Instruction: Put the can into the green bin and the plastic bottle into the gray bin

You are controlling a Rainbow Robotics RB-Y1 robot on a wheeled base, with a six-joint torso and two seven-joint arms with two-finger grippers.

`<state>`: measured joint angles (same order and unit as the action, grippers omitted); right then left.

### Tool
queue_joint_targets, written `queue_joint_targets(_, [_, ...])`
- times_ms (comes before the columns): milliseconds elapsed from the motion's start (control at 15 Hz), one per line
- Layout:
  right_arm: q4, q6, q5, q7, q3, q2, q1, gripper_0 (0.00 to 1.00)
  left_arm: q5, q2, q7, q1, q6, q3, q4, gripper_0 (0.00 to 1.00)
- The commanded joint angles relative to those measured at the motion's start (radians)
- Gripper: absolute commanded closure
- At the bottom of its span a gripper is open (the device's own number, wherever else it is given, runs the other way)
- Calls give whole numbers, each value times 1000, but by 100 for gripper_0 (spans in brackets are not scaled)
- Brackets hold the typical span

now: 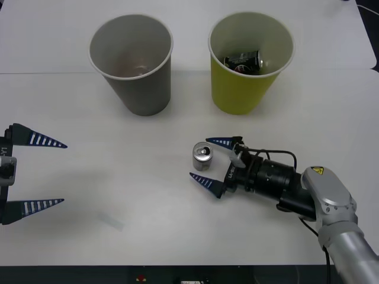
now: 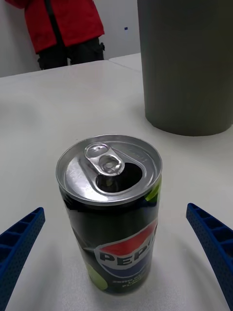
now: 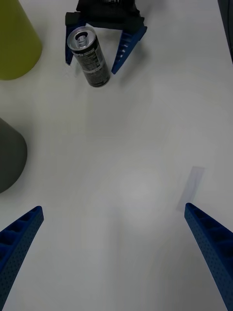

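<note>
White counter [image 1: 177, 231], both bins at the far edge. Can [image 1: 203, 156] stands mid-counter in front of the green bin [image 1: 249, 89], right tool [image 1: 214, 160] wide open around it, lined up to grab. Left tool [image 1: 41, 173] open, idle near the left edge.

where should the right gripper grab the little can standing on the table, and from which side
Grip the can across its round side wall at mid-height, coming in level from the robot's side. It stands upright, and the open right gripper already straddles it with a finger on each side; closing should pinch it squarely.
</note>
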<state>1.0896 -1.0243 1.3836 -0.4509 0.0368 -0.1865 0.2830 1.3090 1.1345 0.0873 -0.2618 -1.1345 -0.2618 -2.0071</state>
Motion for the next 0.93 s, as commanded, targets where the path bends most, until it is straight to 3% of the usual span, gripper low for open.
queue_joint_targets(67, [0,10,0,0,8,7,7,0,0,0,0,0,0,0,0,0])
queue_joint_targets(133, [1,13,0,5,11,7,7,1,0,0,0,0,0,0,0,0])
queue_joint_targets(200, [0,16,0,6,11,10,7,17,0,0,0,0,0,0,0,0])
queue_joint_targets(267, [0,20,0,6,11,13,8,48,0,0,0,0,0,0,0,0])
queue_joint_targets(333, [0,24,0,11,11,16,8,90,0,0,0,0,0,0,0,0])
queue_joint_targets(400, [-2,26,0,12,11,19,7,100,0,0,0,0,0,0,0,0])
queue_joint_targets(933, [-48,3,-31,-17,-2,27,19,100,0,0,0,0,0,0,0,0])
